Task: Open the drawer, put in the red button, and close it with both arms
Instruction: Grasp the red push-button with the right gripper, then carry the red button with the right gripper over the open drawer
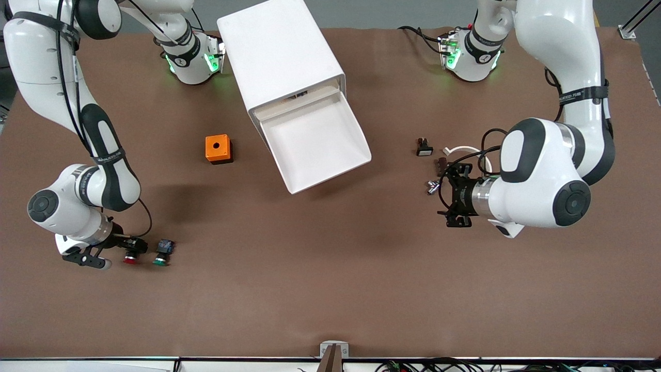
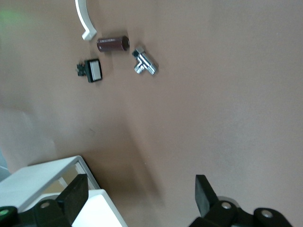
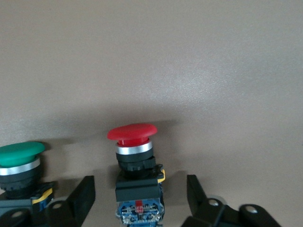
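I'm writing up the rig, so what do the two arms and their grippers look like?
Both arms are glossy white, rounded shells with black joint bands and black straps tying down thin black cables. Green lights glow on both bases. The left gripper and right gripper are dark, with blocky black jaws.

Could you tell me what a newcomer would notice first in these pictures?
Probably the white cabinet mid-table with its drawer pulled open. Next, the right gripper, open around the red button, which lies beside a green button. The left gripper waits open over the table near some small parts.

Robotics lab: two white arms [image 1: 542,175] bolted at brown-covered table [image 1: 330,289], cables along edge.
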You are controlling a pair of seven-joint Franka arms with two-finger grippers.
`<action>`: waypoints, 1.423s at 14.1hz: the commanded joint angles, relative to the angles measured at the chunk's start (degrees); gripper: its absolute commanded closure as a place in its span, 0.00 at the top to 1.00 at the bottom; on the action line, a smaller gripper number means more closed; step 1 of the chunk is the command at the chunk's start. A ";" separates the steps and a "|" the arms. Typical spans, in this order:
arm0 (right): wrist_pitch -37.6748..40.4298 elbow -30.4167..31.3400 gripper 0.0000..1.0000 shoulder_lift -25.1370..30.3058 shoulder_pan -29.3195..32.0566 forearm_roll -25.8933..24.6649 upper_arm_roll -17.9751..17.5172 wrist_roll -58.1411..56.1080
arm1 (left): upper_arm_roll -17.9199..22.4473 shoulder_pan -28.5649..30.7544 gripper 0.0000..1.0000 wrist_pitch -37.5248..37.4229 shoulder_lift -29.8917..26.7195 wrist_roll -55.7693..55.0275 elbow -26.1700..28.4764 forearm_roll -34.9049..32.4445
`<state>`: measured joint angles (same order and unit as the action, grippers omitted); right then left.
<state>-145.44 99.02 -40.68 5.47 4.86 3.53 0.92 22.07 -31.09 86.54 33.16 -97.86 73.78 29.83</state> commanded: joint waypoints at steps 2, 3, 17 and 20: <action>-0.63 0.65 0.32 0.34 -0.28 0.68 -0.02 0.14 | 0.17 0.06 0.99 -1.20 -2.48 6.09 1.02 -4.34; -0.63 0.56 0.19 0.34 -0.28 0.68 -0.02 0.22 | 0.17 0.06 0.99 -1.55 -3.01 6.89 1.02 -4.51; 31.60 -3.04 0.00 16.23 -2.47 0.85 -0.37 12.15 | 0.08 2.52 0.99 -1.55 -8.54 35.86 1.63 -11.72; 40.82 -2.96 0.00 22.82 -4.58 7.51 -0.98 19.63 | -0.01 3.93 0.99 -1.55 -10.56 41.86 2.33 -12.08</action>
<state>-108.48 94.21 -22.70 2.10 8.59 2.79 16.25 22.18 -27.85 85.37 25.61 -59.92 74.03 19.03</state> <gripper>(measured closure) 0.595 0.004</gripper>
